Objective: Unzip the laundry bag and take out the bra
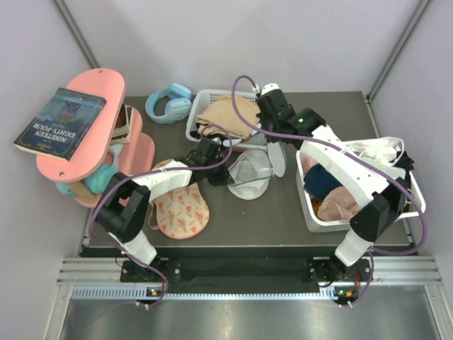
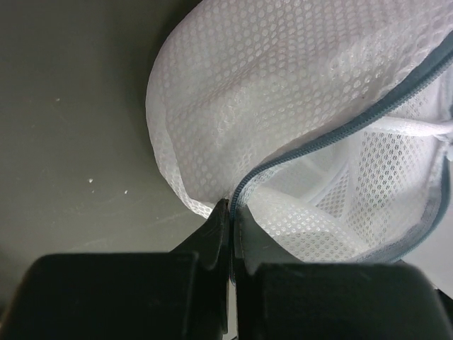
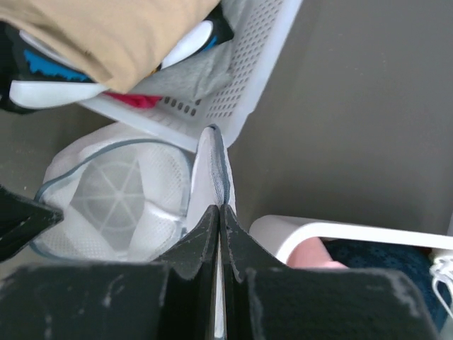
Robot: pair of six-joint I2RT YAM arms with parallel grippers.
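Note:
The white mesh laundry bag (image 1: 249, 176) lies open at the table's middle, its grey-blue zip rim (image 2: 333, 134) parted. My left gripper (image 1: 221, 164) is shut on the bag's zip edge at its left side (image 2: 231, 207). My right gripper (image 1: 276, 157) is shut on the bag's raised lid flap (image 3: 212, 166) at its right side; the bag's empty interior (image 3: 113, 198) shows beside it. The peach-pink oven mitt with red flowers lies on the table left of the bag, under my left arm.
A white slatted basket (image 1: 205, 99) with a tan garment (image 1: 228, 113) stands behind the bag. A second white basket (image 1: 311, 205) of clothes is at the right. Blue headphones (image 1: 170, 103) and a pink shelf (image 1: 85, 134) with a book stand at the left.

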